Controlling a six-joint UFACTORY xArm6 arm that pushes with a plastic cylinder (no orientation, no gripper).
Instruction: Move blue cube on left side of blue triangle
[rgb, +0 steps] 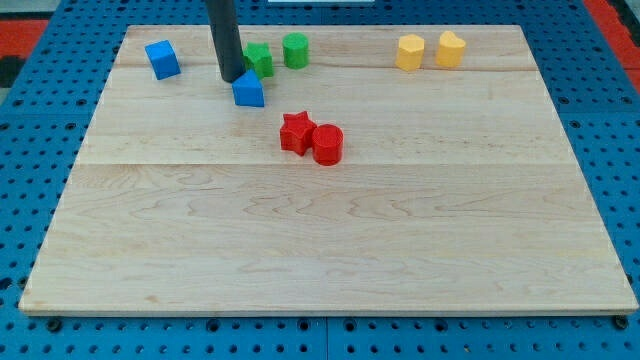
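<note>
Pale wooden board (330, 250) fills most of my screen, lying on a blue pegboard surface (620, 150), and the whole stretch nearest the view's bottom is bare wood, wide room to slide in. Going up, I come to a red star (295, 132) touching a red cylinder (328, 144) on its right, near the board's middle. Above and left of them sits the blue triangle (248, 90), and my tip (232, 79) rests just at its upper left edge, the dark rod rising straight up out of the view's top. This arm carries no jaws, only the rod. Just behind, a green block (260, 58) stands right of the rod, with a green cylinder (295, 50) beside it. The blue cube (162, 59) sits apart at the view's left, near the board's far left corner, with open wood between it and the triangle. Far right, two yellow blocks (410, 52) (450, 49) stand side by side near the top edge.
</note>
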